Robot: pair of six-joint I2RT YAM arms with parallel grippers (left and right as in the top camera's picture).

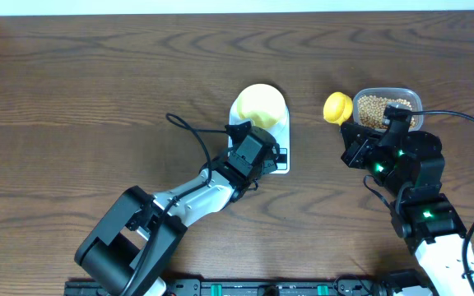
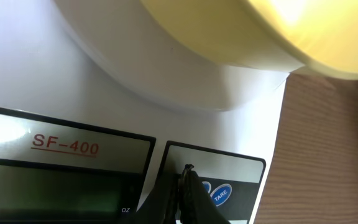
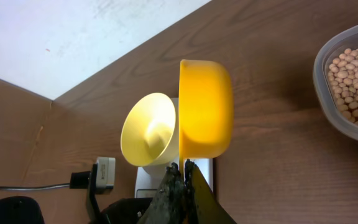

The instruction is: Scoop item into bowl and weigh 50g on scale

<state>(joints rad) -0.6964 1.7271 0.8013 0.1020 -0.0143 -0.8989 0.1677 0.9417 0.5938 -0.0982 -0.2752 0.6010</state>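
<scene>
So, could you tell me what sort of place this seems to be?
Probably a robot test bench, not a kitchen: a wooden table, two arms, and a scale, bowl, scoop and tub of beans.

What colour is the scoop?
The scoop is bright yellow; the right wrist view shows it best.

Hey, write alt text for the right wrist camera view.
The right gripper holds a yellow scoop above the wooden table. Behind it a pale bowl sits on the white scale; a clear tub of beans lies at right.
</scene>
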